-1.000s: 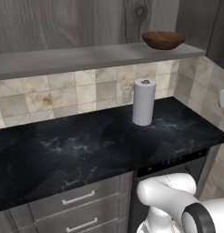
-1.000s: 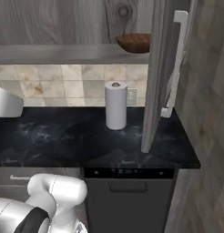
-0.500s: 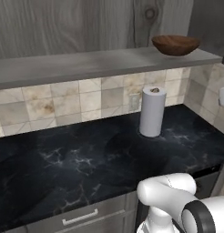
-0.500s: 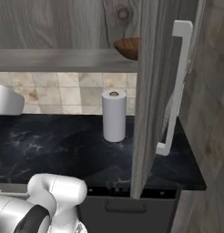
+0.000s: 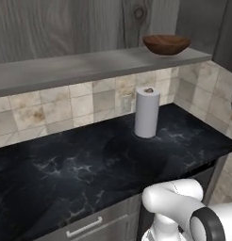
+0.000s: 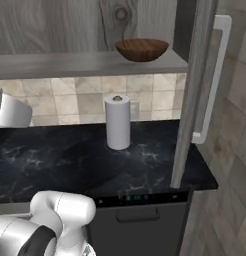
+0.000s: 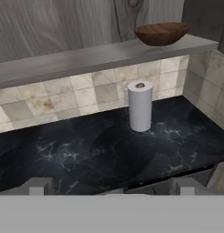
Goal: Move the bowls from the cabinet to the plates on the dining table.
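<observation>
We're looking slightly down at the cabinet with its door swung wide, and there on the grey shelf sits the dark wooden bowl, right at the far right end, upright and untouched. From the right base view the bowl rests just inside the open door's edge, the long pale handle hanging out beyond it.

Below the shelf, a white paper towel roll stands upright on the black marbled table, close to the tiled backsplash and almost directly under the bowl. Down at the front there's a drawer, and a dark appliance front sits under the table's edge.

Now the hand: its two finger tips peek up at the bottom of the hand view, spread wide apart with nothing between them. It's well short of the shelf and looking slightly down, with the wooden bowl near the top of its view.

So where does the task stand? By my reading, right at the beginning. The cabinet is open, which helps, but this bowl is not yet lifted. A reach up to the shelf's right end looks like the step ahead, then the carry to a plate, and the same again for the second bowl. Almost all of the job is left.
</observation>
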Tool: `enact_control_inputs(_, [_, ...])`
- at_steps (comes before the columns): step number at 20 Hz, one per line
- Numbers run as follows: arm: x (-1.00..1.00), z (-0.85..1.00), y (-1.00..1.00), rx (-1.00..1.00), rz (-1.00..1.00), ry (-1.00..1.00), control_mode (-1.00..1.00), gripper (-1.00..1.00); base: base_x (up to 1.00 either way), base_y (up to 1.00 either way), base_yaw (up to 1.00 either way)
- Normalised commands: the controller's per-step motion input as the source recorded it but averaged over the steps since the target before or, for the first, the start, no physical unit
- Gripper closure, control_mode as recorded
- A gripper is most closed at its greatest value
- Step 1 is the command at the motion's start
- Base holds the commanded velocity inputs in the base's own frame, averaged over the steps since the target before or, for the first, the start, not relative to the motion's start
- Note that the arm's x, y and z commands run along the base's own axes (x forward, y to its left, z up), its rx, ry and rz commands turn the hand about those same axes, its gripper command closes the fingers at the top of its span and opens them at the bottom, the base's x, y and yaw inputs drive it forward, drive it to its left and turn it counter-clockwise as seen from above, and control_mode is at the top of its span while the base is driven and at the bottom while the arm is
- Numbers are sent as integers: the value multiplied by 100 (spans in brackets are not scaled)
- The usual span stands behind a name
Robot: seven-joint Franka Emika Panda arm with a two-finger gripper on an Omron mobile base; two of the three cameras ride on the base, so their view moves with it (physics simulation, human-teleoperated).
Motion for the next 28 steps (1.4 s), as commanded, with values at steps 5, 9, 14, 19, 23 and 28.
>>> enact_control_inputs(5, [0,0,0,0,0,0,100,-100,-21,100,-8])
enact_control_inputs(9, [0,0,0,0,0,0,100,-100,-10,100,-8])
enact_control_inputs(14, [0,0,0,0,0,0,100,-100,-36,100,-3])
enact_control_inputs(19, [0,0,0,0,0,0,100,-100,-68,100,1])
enact_control_inputs(23, [0,0,0,0,0,0,100,-100,-33,71,-21])
enact_control_inputs(28, [0,0,0,0,0,0,100,-100,0,27,-44])
